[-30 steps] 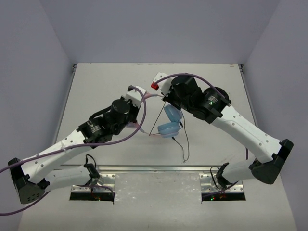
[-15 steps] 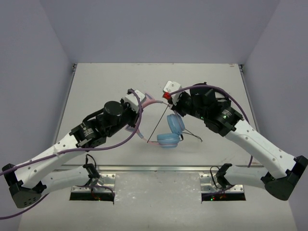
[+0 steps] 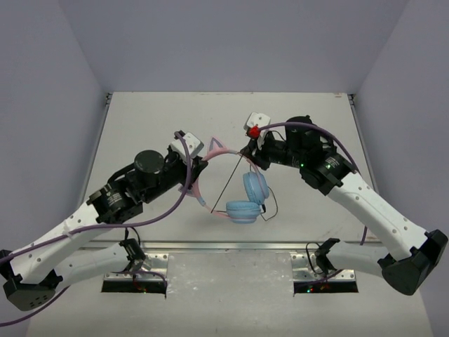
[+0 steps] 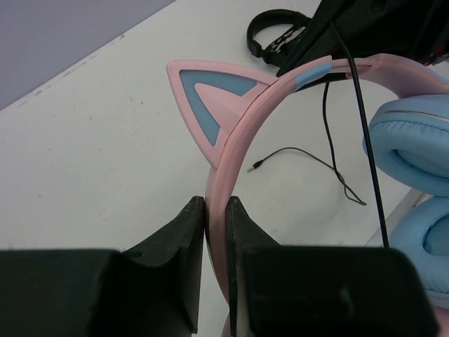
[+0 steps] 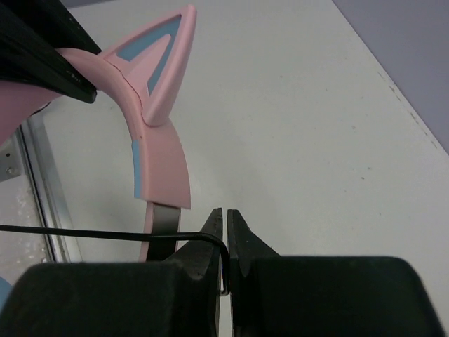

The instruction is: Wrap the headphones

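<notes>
Reaching from the left: the left arm (image 3: pixel 91 210) rises from its base at the near-left corner and slants up and rightward over the white tabletop (image 3: pixel 147 116), elbow low, wrist turned so the fingers point right toward the middle.
Left gripper (image 4: pixel 216 210): black fingers pressed together on the pink headband, one on each flat side, just below a cat ear (image 4: pixel 210 91).
Pink cat-ear headphones with light-blue ear cups (image 3: pixel 244 200): held at mid-table between the two grippers. The headband arches from the left fingers across to the right ones, and both cups sit toward the near edge. The cups are clear of the table.
Thin black cable (image 3: pixel 228 179): one stretch runs straight and taut from the right fingers down-left past the headband. The rest curls by the cups, with its plug end (image 4: pixel 256 167) lying loose on the table.
Right gripper (image 5: pixel 224 221): fingers closed, pinching the cable between their tips, just beside the headband's grey metal slider.
Right arm (image 3: pixel 365 196): comes from its base at the near-right corner, slanting up and leftward, wrist bent so the fingers point left at the headband.
All-black headphones (image 4: pixel 277 31): on the table beyond the headband, seen only from the left wrist.
</notes>
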Tool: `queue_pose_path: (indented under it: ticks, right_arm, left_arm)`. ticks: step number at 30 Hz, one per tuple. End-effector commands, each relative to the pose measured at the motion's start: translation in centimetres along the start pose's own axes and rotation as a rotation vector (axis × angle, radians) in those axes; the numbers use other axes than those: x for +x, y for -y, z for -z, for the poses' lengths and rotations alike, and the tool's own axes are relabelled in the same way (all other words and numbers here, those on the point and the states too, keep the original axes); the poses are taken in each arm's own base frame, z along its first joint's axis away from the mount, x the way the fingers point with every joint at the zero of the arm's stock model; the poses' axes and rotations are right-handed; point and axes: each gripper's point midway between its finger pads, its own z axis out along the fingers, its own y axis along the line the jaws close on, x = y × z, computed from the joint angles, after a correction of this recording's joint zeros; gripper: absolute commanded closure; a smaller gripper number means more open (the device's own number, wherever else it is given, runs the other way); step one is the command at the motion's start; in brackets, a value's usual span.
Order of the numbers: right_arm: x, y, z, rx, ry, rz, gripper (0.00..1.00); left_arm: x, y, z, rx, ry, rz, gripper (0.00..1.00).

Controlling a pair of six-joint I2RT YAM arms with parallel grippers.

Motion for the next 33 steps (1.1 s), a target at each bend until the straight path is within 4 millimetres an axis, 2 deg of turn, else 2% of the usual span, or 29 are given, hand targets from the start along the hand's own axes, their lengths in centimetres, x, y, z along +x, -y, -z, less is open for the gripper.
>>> queue_pose_path:
  ticks: [1,4,7,8,12,19,22,26,29,30,31,33]
  right_arm:
    - [-4.8,1.8,0.9,0.040,0.183,-0.003,0.96]
    - [-5.6,1.6,1.0,0.024,0.207,-0.001,0.97]
    - [-5.1,1.5,0.8,0.022,0.194,-0.002,0.97]
    - [-5.0,1.5,0.8,0.022,0.194,-0.002,0.97]
    - [-3.2,1.7,0.4,0.050,0.189,-0.027,0.99]
    - [-3.8,2.7,0.6,0.100,0.241,-0.046,0.99]
    - [-4.0,2.6,0.7,0.103,0.256,-0.058,0.99]
    - [-3.4,2.3,1.1,0.106,0.255,-0.067,0.99]
    - [-3.6,2.1,1.1,0.098,0.276,-0.065,0.98]
    - [-3.6,2.0,1.1,0.089,0.281,-0.068,0.97]
    - [-4.0,1.8,1.1,0.076,0.297,-0.069,0.91]
    - [-4.7,0.6,1.0,0.011,0.334,-0.082,0.89]
  left_arm:
    - [-3.8,4.1,2.7,0.235,0.109,0.036,1.00]
    - [-3.8,4.5,2.5,0.253,0.085,0.037,0.99]
    - [-4.6,3.7,2.3,0.207,0.101,0.055,0.99]
    - [-5.2,2.9,2.5,0.162,0.124,0.069,1.00]
    - [-7.8,2.0,3.9,0.117,0.195,0.133,1.00]
    - [-9.4,1.2,5.5,0.087,0.216,0.149,1.00]
    - [-10.9,-0.2,6.9,0.028,0.273,0.189,1.00]
    - [-11.9,-1.6,8.1,-0.044,0.305,0.236,1.00]
    - [-12.9,-1.3,8.8,-0.015,0.334,0.260,1.00]
    - [-13.1,-1.1,8.8,-0.002,0.339,0.265,1.00]
    - [-13.5,-0.4,9.0,0.035,0.350,0.272,1.00]
    - [-14.4,0.0,9.1,0.061,0.371,0.286,1.00]
